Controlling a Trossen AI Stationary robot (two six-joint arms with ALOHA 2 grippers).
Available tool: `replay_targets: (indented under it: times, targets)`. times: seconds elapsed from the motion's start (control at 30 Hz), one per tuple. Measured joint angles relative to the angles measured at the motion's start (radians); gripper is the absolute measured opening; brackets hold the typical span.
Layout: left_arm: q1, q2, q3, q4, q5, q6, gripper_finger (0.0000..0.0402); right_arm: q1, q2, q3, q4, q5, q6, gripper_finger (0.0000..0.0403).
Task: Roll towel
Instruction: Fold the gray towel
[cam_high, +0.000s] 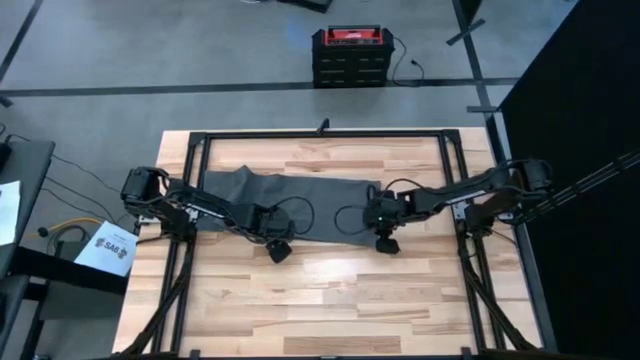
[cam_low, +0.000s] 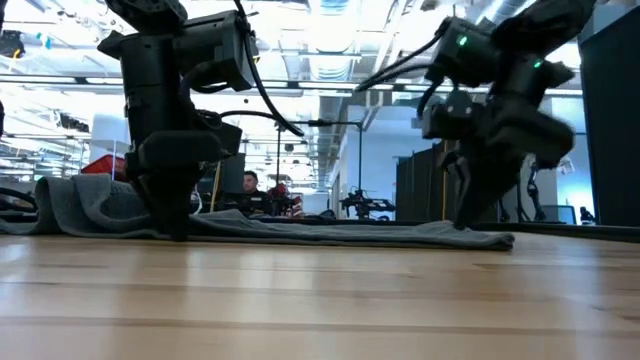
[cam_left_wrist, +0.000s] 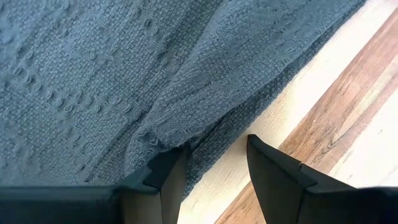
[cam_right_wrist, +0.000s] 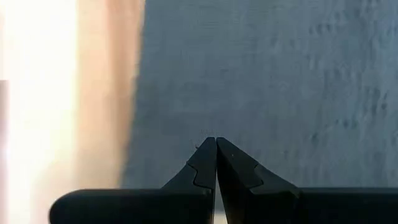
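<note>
Both grippers work the plain dark grey cloth towel (cam_high: 300, 190): left gripper (cam_left_wrist: 214, 165) open astride its near edge, right gripper (cam_right_wrist: 216, 163) closed; lift evenly

Ceiling lights (cam_low: 330, 30) glare at upper centre of the low view; right wrist view's left edge is washed out, blurred.

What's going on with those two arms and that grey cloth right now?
Left gripper open, straddling the near edge of the dark grey woven towel. Right gripper shut, at the towel. Towel spread flat, not yet rolled. Nothing in the way.
</note>
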Motion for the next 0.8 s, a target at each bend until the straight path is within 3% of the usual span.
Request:
replay_targets:
  times: [0.2,0.37,0.57,0.8]
  targets:
    - [0.0,0.001,0.0,0.003,0.0,0.03,0.0152,-0.116,0.011,0.0,0.075,-0.009,-0.134,0.0]
    - [-0.001,0.001,0.0,0.005,-0.009,0.041,0.0152,-0.21,0.026,0.0,0.087,-0.109,-0.197,0.0]
    - [-0.001,0.001,0.0,0.009,-0.017,0.086,0.0153,-0.24,0.097,0.003,0.202,-0.243,-0.3,0.0]
    - [-0.001,0.001,0.0,0.007,-0.021,0.098,0.0152,-0.351,0.208,0.085,0.215,-0.174,-0.373,0.0]
